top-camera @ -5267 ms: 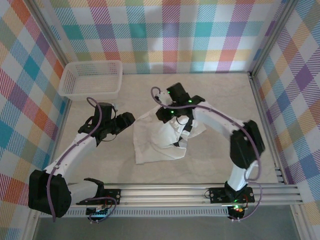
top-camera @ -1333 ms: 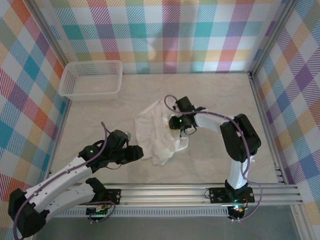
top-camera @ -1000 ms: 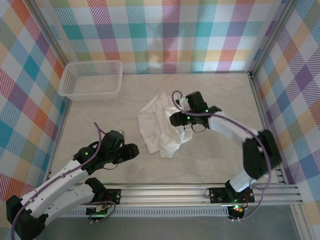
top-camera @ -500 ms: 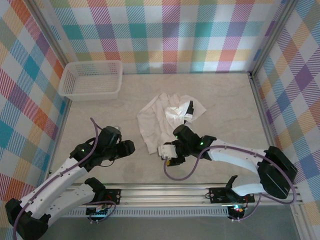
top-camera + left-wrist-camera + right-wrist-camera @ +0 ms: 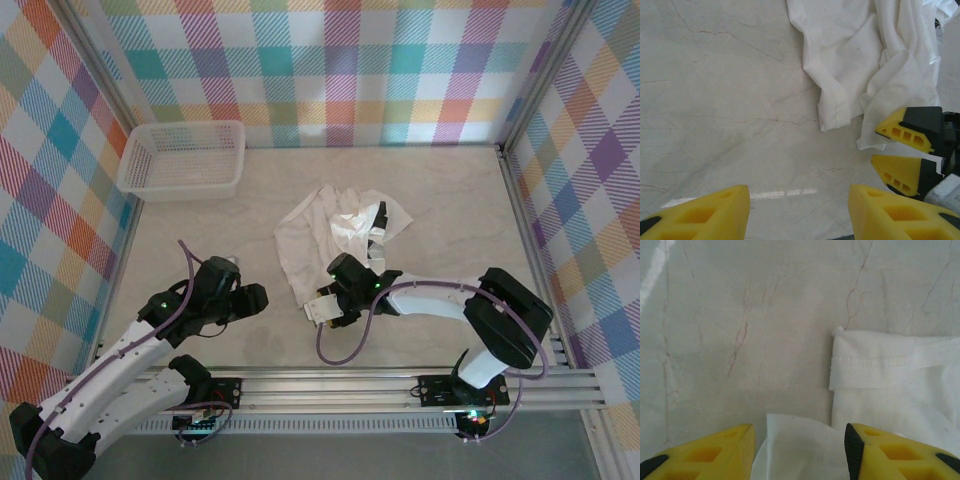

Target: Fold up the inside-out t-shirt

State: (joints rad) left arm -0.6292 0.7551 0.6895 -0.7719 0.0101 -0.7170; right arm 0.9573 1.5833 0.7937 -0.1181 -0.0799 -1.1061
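Starting with textures: the table point(image 5: 200, 230) is a pale, marble-look slab, smooth with thin brownish veins and a bit of glare, and it's boxed in by loud plaid walls point(image 5: 330, 70) in pastel checks. A white plastic mesh basket point(image 5: 180, 190), rectangular with a flared rim, sits in the far-left corner, well away from everything else. The t-shirt point(image 5: 320, 240) is thin, soft white cotton, lying in a crumpled, lopsided heap around the middle of the table, a little toward the far side. It's not flat at all, with lots of folds and overlapping flaps, and a dark streak of print point(image 5: 378, 225) peeks out on its right side. Up close in the left wrist view the t-shirt point(image 5: 850, 55) has a rolled, stitched edge and a loose pointed corner hanging toward the near side. The right wrist view shows the fabric point(image 5: 890, 385) with a double-stitched hem point(image 5: 875, 360) lying flat on the stone. Both end effectors have chunky yellow wedge fingers with moulded cutouts. The left end effector point(image 5: 250, 297) hovers over bare table to the left of the heap, fingers spread wide point(image 5: 799, 192), gripping nothing. The right end effector point(image 5: 322, 312) is down at the near edge of the cloth, its fingers also apart, with a white corner of the shirt lying between them point(image 5: 797, 430) but not pinched.
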